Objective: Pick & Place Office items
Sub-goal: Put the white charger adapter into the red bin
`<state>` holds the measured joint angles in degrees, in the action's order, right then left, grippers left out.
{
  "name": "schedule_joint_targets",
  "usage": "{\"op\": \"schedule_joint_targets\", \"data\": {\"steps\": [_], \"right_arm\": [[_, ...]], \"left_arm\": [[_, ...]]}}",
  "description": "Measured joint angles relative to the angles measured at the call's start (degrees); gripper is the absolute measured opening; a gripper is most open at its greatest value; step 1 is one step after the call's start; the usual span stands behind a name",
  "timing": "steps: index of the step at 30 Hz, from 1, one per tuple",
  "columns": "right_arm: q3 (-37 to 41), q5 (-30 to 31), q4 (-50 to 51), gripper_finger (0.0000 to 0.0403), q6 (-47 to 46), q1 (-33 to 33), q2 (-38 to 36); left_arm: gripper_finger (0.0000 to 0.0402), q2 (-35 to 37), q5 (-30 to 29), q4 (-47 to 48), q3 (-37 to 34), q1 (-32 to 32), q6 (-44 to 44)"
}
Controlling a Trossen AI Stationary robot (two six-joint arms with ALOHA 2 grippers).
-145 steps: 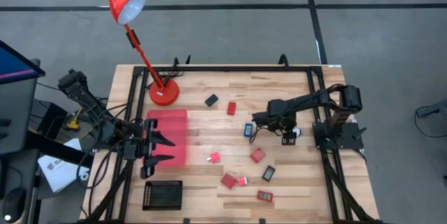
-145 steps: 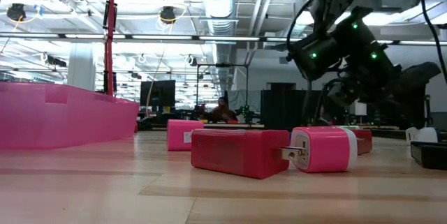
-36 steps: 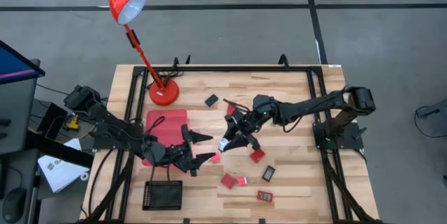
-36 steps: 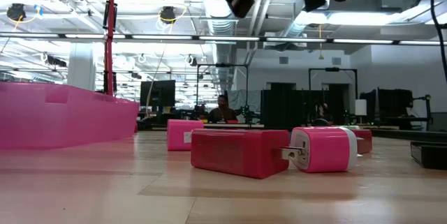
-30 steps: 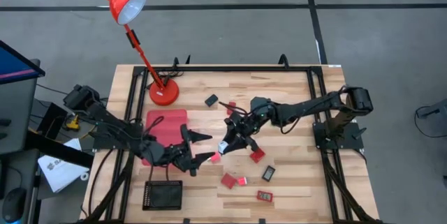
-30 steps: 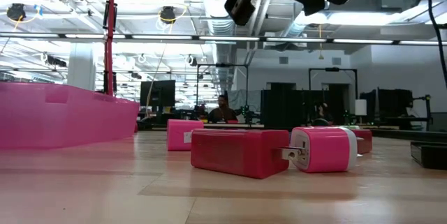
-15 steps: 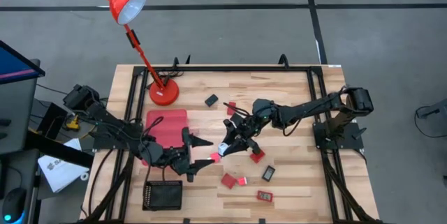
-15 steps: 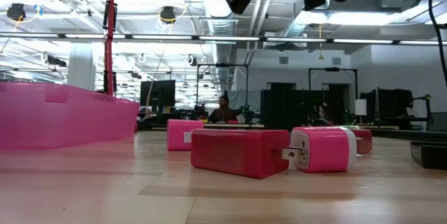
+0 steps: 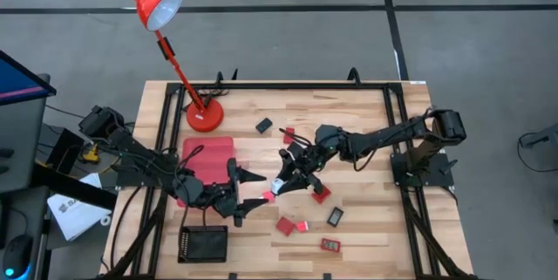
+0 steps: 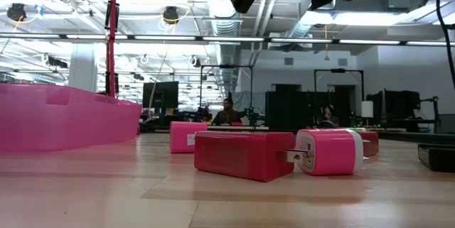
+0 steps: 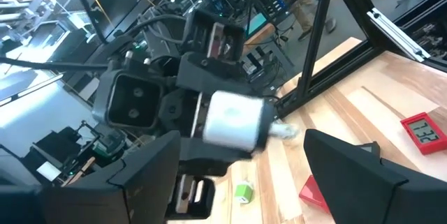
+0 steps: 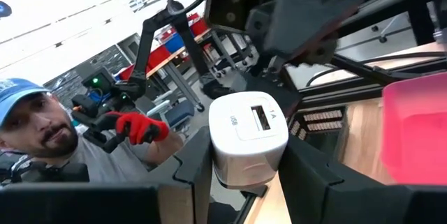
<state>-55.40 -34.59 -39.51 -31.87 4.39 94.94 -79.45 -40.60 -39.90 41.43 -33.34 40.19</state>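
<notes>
With the right hand (image 9: 277, 183) clamped on a white charger (image 12: 248, 134) just beside the red tray (image 9: 206, 162), the wide-open left hand (image 9: 254, 191) should surround it squarely before the right lets go.

Both arms have left their resting posts and now meet above the middle of the table, just beside the red tray (image 9: 207, 160). The right gripper (image 9: 277, 184), earlier parked well away from the tray toward the far edge, now stretches to a spot just off the tray's near corner, clamped on a white USB charger (image 12: 248, 135) lifted clear of the wood. The left gripper (image 9: 253, 190), earlier lying over the tray, has swung out past it and faces the charger with jaws spread wide. The blue-and-white piece no longer lies where it did on the table.
</notes>
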Motion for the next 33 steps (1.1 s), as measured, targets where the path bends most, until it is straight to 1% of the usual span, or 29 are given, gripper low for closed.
{"op": "schedule_joint_targets", "data": {"steps": [4,7,16,20,25,29,33], "right_arm": [[0.0,0.5,-0.7,0.0122,0.2,0.3,0.0],[0.0,2.1,-0.9,0.0122,0.6,0.4,0.0],[0.0,2.7,-0.5,0.0122,0.7,0.8,0.0],[0.0,3.6,0.3,0.0122,1.9,1.2,0.0],[-0.1,3.3,0.6,0.0122,4.2,1.2,0.0],[-1.1,3.3,2.0,0.0122,6.2,1.1,0.0],[-1.9,3.1,2.9,0.0122,6.8,1.1,0.0]], "left_arm": [[0.0301,0.0,0.4,0.0,0.0,0.0,-0.1],[0.0301,0.0,1.6,-0.2,0.0,0.0,-0.2],[0.0301,0.0,1.7,-0.5,0.0,0.0,-0.2],[0.0301,0.0,1.7,-0.5,0.0,0.0,-0.2],[0.0301,0.0,1.8,-0.3,0.4,0.0,-0.2],[0.0301,0.0,4.2,0.1,0.7,0.6,-0.5],[0.0301,-0.1,4.1,0.4,0.7,1.4,-0.6]]}}
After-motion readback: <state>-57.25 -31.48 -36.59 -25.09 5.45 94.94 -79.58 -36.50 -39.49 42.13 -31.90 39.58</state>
